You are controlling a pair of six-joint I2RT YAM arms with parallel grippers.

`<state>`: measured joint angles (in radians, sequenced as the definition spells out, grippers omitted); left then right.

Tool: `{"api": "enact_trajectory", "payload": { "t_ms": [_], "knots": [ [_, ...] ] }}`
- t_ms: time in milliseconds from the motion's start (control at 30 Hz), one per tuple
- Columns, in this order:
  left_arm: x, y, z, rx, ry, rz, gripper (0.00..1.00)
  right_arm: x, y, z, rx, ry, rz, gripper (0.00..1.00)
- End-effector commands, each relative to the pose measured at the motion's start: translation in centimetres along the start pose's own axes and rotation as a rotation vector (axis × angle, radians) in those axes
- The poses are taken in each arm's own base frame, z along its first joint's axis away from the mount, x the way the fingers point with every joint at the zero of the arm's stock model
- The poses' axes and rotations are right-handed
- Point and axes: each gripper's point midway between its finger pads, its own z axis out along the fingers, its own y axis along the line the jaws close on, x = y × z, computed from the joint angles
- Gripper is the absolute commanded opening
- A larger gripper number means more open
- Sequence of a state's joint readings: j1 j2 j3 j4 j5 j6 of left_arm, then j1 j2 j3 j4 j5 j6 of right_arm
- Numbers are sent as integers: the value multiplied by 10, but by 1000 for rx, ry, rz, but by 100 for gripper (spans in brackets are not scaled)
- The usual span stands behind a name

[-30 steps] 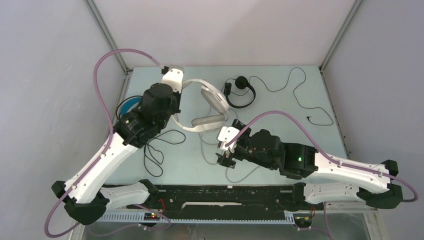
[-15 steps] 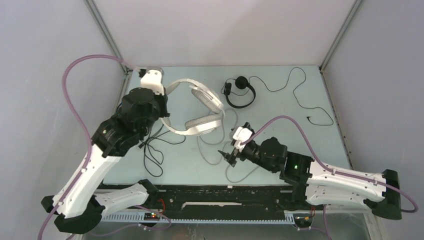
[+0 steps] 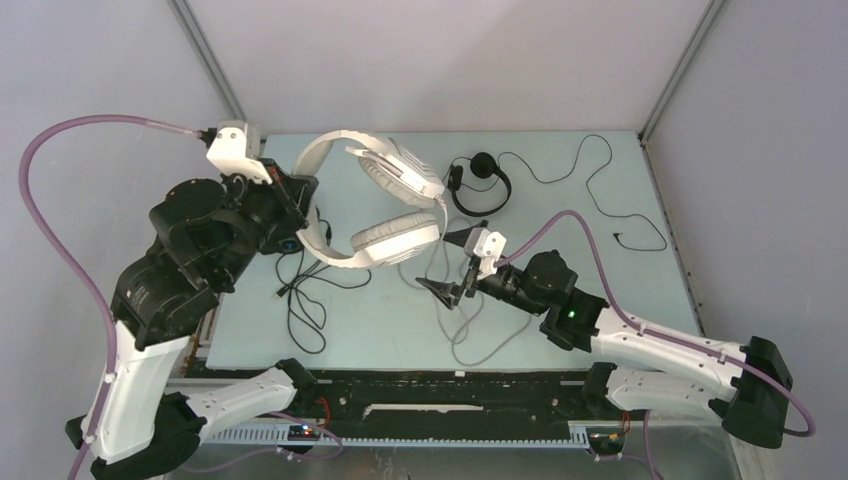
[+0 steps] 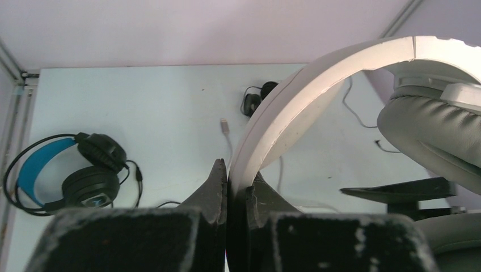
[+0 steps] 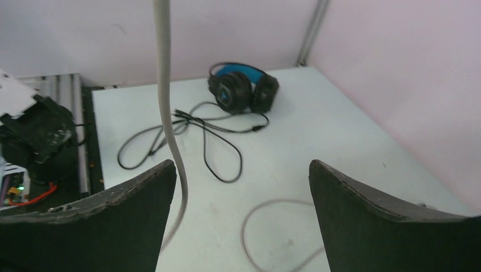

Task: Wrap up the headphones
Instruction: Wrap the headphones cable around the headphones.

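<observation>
The left gripper [image 4: 237,178] is clamped on the thin edge of the white headset's headband [image 4: 317,79], its jaws nearly together with the band pinched between them. From that pinch the white headphones [image 3: 385,235] hang in the air above the table [image 3: 600,180], ear cups toward the middle. The band looks like stiff plastic, so it carries the load, but it is smooth and the bulky padded cups pull sideways. A narrow pinch like this could let the headset swivel.

The right gripper [image 5: 241,165] stands with its jaws wide apart and holds nothing. The grey cable [image 5: 164,85] drops through that gap, close to one finger, then trails in loose loops on the table. The cord is light and limp and follows wherever it is led, so the best hold is probably on the hanging stretch, lightly enough for it to slide while being wound round the band.

The small black on-ear headset [image 3: 480,185] lies near the back. The blue-lined black headset [image 4: 62,173] lies on the left side, its cord spread out beside it.
</observation>
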<state>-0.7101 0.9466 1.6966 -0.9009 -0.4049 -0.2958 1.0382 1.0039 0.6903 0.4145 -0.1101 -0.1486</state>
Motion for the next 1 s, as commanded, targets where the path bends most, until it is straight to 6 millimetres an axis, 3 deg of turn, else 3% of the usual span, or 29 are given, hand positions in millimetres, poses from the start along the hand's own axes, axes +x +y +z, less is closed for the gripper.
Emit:
{"api": "enact_trajectory", "payload": {
  "t_ms": [0,267,500,800,900,967],
  "knots": [
    [-42,-24,-16,122,-113,-136,0,-35,18,9,-118,-156,-26,87],
    [-41,-37,-12,179,-105,-149,0,-14,18,5,-103,-59,73,80],
    [-49,-40,-15,200,-136,-169,0,20,36,4,-115,30,130,70],
    [-53,-38,-16,198,-167,-183,0,60,53,-15,-104,75,225,48],
    [-55,-34,-17,178,-178,-178,0,74,59,-23,-97,103,233,37],
    [-54,-28,-15,148,-182,-172,0,82,58,-30,-78,114,238,23]
  ]
}}
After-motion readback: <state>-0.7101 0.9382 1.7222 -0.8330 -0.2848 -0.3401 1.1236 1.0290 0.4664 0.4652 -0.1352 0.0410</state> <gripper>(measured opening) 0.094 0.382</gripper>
